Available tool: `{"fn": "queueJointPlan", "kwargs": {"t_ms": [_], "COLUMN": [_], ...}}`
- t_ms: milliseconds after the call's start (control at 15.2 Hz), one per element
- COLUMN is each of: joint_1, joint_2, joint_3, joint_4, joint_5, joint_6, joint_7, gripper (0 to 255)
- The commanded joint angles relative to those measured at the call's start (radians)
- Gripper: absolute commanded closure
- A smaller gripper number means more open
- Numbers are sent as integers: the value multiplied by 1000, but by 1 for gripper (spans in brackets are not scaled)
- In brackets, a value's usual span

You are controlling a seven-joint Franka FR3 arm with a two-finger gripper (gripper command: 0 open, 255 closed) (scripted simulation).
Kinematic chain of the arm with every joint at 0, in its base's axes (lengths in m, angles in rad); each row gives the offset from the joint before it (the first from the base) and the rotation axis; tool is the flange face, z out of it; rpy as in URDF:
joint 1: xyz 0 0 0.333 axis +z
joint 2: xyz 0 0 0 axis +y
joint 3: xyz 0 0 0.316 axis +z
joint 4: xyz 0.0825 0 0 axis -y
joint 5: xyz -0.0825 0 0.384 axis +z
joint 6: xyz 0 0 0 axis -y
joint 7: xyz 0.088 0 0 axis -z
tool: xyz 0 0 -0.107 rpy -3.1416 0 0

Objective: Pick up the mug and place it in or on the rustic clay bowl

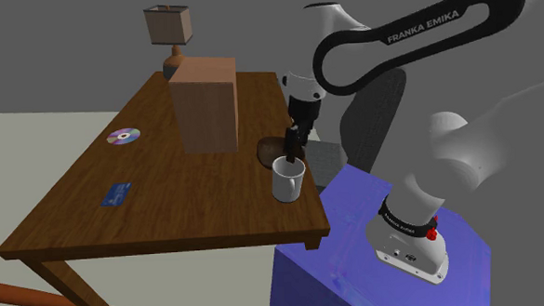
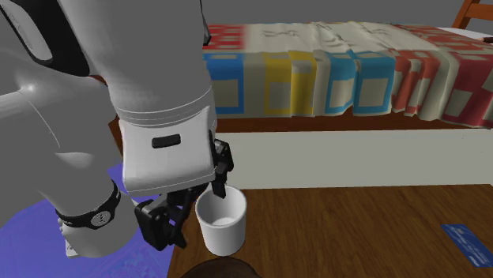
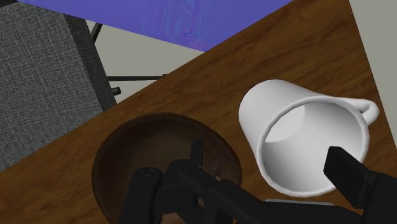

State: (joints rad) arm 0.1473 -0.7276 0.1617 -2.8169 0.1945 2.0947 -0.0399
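The white mug (image 3: 304,143) and the brown bowl (image 3: 153,149) sit side by side on the desk (image 1: 169,202), both empty. The claw (image 1: 293,148) is spread, perhaps touching the mug's rim.

White mug (image 3: 305,137) upright on wooden counter (image 3: 216,89), just beside brown bowl (image 3: 137,149). Pincer (image 3: 267,159) fingers apart: one over bowl, other at mug rim.

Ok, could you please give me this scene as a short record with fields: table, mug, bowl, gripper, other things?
table: brown wooden table
mug: white handled mug, upright on the table, beside the bowl, not in it
bowl: dark brown round bowl, on the table
gripper: all-black two-finger gripper, open, one finger at the mug's rim
other things: tall brown box, shiny disc, blue card, all on the table
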Motion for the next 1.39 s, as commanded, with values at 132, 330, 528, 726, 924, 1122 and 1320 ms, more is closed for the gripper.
{"fn": "queueJointPlan", "kwargs": {"t_ms": [132, 330, 528, 726, 924, 1122, 1320], "joint_1": [14, 18, 20, 20, 20, 20, 20], "joint_2": [39, 71, 89, 89, 89, 89, 89], "joint_3": [11, 18, 22, 22, 22, 22, 22], "joint_4": [-44, -68, -80, -80, -80, -80, -80], "joint_5": [21, 30, 34, 34, 34, 34, 34], "joint_6": [93, 149, 179, 179, 179, 179, 179], "joint_7": [-5, -7, -9, -9, -9, -9, -9], "gripper": [0, 0, 0, 0, 0, 255, 255]}}
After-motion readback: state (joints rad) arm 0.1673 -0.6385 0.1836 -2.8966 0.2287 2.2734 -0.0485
